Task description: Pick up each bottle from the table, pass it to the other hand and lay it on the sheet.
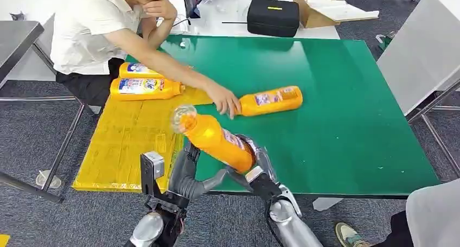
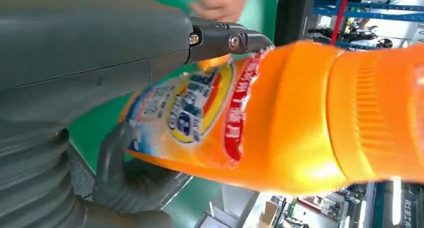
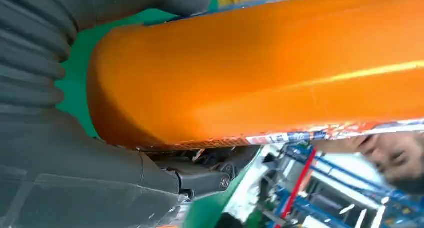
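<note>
Orange bottle (image 1: 217, 140) tilted, right hand (image 1: 255, 163) gripping its base, left hand (image 1: 187, 173) cupping beneath

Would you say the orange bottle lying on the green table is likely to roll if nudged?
Probably only a little: the bottle lies on its side, looks flattish, and a person's hand touches its cap end. Its glossy plastic may slide easily on the smooth table.

bottle (image 2: 280, 118) label print, not legible
</note>
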Tool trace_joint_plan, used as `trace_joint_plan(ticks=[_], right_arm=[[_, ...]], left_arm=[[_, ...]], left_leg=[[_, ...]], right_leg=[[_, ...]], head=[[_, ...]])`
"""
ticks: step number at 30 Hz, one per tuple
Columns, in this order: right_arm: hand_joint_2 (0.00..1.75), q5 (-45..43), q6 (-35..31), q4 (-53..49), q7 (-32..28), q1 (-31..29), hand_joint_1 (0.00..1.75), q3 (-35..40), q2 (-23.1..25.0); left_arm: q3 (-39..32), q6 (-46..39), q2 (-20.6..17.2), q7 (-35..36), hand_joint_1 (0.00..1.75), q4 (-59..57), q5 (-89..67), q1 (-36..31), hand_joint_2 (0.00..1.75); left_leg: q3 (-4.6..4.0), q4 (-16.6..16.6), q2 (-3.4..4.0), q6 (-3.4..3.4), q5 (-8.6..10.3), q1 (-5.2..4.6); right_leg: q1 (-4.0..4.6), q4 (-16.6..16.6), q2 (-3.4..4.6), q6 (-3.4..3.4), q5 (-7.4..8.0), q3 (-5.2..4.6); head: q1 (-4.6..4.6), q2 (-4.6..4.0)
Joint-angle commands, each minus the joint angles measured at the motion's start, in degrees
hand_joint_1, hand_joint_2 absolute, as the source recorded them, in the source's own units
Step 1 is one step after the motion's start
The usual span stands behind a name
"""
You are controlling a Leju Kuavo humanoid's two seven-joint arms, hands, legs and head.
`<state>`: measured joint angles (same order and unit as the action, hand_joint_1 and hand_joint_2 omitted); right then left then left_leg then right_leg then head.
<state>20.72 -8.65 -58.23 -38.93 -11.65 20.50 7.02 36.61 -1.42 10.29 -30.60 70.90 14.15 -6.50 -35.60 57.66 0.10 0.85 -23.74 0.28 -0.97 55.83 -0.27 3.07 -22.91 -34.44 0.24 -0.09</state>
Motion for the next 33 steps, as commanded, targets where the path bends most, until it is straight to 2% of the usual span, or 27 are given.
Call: trace_joint_plan(ticks=[1, 11, 12, 13, 17, 19, 20, 21, 22, 31, 32, 33], right_arm=[[1.75, 1.93, -0.51, 3.08, 0.97, -3.87, 1.75, 8.28, -0.48], [1.75, 0.57, 0.45, 7.68, 0.50, -4.68, 1.75, 11.86, 0.63], [1.75, 0.08, 1.03, 8.34, 0.39, -4.86, 1.75, 12.18, 0.79], [1.75, -0.57, 1.57, 8.69, 0.27, -4.84, 1.75, 12.10, 0.99], [1.75, -1.69, 2.44, 9.51, 0.14, -4.86, 1.75, 12.11, 1.10], [1.75, -2.34, 3.03, 10.08, 0.13, -4.91, 1.47, 11.83, 1.06], [1.75, -2.57, 3.08, 10.13, 0.14, -4.85, 1.47, 11.64, 1.09], [1.75, -2.98, 3.19, 10.20, 0.15, -4.76, 0.16, 11.33, 1.17], [1.75, -3.75, 3.63, 10.36, 0.25, -4.66, 0.00, 10.83, 1.41], [1.75, -4.39, 4.88, 10.71, 0.84, -4.47, 0.00, 10.98, 1.58], [1.75, -4.39, 4.88, 10.71, 0.84, -4.47, 0.00, 10.98, 1.58], [1.75, -4.39, 4.88, 10.71, 0.84, -4.47, 0.00, 10.98, 1.58]], left_arm=[[-0.45, -0.50, 0.95, 0.38, 0.00, -3.45, 1.66, -4.31, 1.75], [-2.53, 2.53, 1.24, 1.33, 0.00, 1.87, 11.38, -3.72, 1.75], [-2.47, 2.80, 1.15, 1.00, 1.48, 2.15, 12.12, -3.84, 1.75], [-2.49, 2.90, 1.11, 0.36, 1.75, 2.41, 12.40, -3.79, 1.75], [-2.34, 3.49, 0.84, -0.56, 1.75, 3.31, 13.16, -3.49, 1.75], [-2.18, 4.24, 0.59, -0.67, 1.75, 3.78, 13.79, -3.27, 1.75], [-2.15, 4.24, 0.57, -0.67, 1.75, 3.77, 13.80, -3.22, 1.75], [-2.13, 4.31, 0.55, -0.66, 1.75, 3.75, 13.88, -3.16, 1.75], [-2.23, 4.36, 0.55, -0.69, 1.75, 3.71, 14.09, -3.07, 1.75], [-3.09, 4.15, 0.71, -0.40, 1.75, 3.44, 15.12, -3.05, 1.75], [-3.09, 4.15, 0.71, -0.40, 1.75, 3.44, 15.12, -3.05, 1.75], [-3.09, 4.15, 0.71, -0.40, 1.75, 3.44, 15.12, -3.05, 1.75]], left_leg=[[0.13, 0.05, 0.05, -0.04, -0.06, 0.07], [0.13, 0.05, 0.04, -0.04, -0.08, 0.08], [0.11, 0.04, 0.05, -0.05, -0.07, 0.07], [0.19, 0.06, 0.05, -0.06, -0.11, 0.09], [0.15, 0.05, -0.01, -0.05, -0.09, 0.10], [0.07, -0.01, -0.05, -0.03, -0.03, 0.05], [0.18, 0.03, -0.05, -0.05, -0.10, 0.10], [0.12, 0.03, -0.04, -0.04, -0.07, 0.10], [0.15, 0.02, -0.07, -0.04, -0.08, 0.08], [-0.03, 0.00, -0.06, -0.03, -0.01, 0.05], [0.19, 0.08, -0.08, -0.07, -0.14, 0.14], [0.01, 0.00, -0.03, -0.03, -0.03, 0.05]], right_leg=[[0.08, 0.03, 0.07, -0.14, -0.03, 0.12], [0.08, 0.02, 0.07, -0.13, -0.05, 0.14], [0.08, 0.02, 0.07, -0.14, -0.04, 0.11], [0.09, 0.04, 0.08, -0.18, -0.08, 0.19], [0.11, 0.01, 0.02, -0.16, -0.08, 0.15], [0.05, -0.01, -0.03, -0.10, -0.04, 0.06], [0.11, -0.01, -0.02, -0.15, -0.10, 0.19], [0.10, -0.02, -0.02, -0.12, -0.07, 0.13], [0.08, -0.01, -0.05, -0.13, -0.09, 0.16], [0.05, -0.02, -0.04, -0.08, -0.02, -0.02], [0.15, 0.03, -0.04, -0.21, -0.14, 0.22], [0.05, -0.01, -0.02, -0.09, -0.04, 0.01]], head=[[-0.02, 0.00], [0.02, 0.00], [-0.02, 0.00], [0.00, 0.00], [0.00, 0.00], [-0.04, 0.00], [-0.02, 0.00], [-0.02, 0.00], [-0.02, 0.00], [0.00, 0.00], [-0.02, 0.00], [-0.02, 0.00]])
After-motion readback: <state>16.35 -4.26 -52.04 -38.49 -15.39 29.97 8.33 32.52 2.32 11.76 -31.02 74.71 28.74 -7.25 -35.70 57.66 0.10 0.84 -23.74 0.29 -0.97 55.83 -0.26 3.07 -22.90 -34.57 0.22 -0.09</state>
